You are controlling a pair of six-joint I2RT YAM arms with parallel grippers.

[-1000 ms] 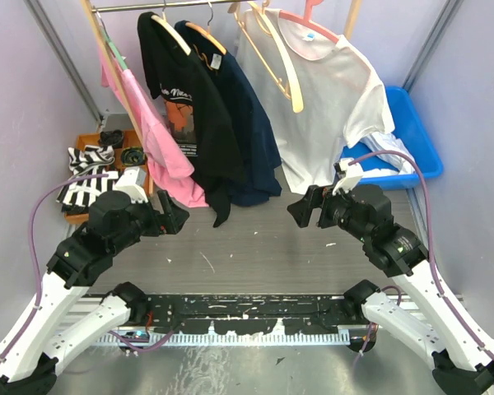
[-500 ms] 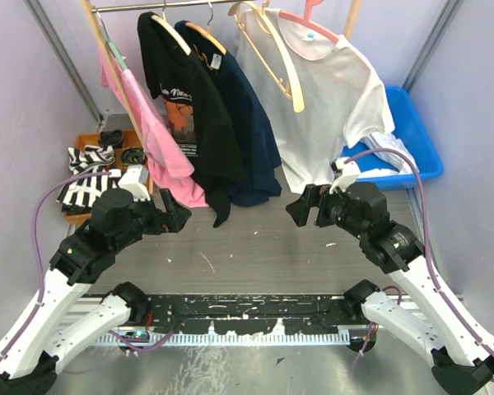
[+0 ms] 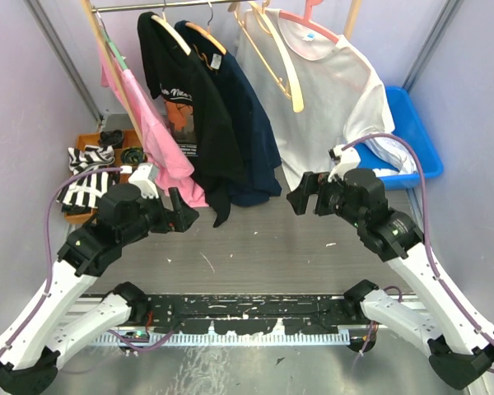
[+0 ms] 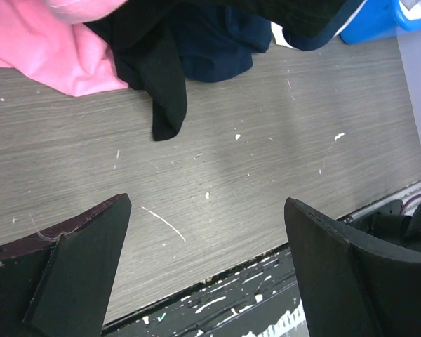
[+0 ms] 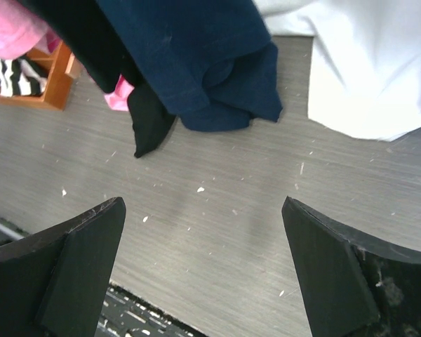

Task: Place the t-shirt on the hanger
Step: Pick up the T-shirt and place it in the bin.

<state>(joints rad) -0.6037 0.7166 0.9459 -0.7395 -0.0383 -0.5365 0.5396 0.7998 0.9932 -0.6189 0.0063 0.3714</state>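
Hovers with left gripper (image 3: 184, 212) spread above the desk (image 3: 247, 247), empty. Mirrors it with right gripper (image 3: 300, 196), spread, empty, pointing inward.

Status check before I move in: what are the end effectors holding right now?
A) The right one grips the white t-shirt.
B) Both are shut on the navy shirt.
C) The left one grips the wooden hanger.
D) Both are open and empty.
D: in the wrist views, the left end effector and the right end effector each have their jaws wide apart with nothing between them.
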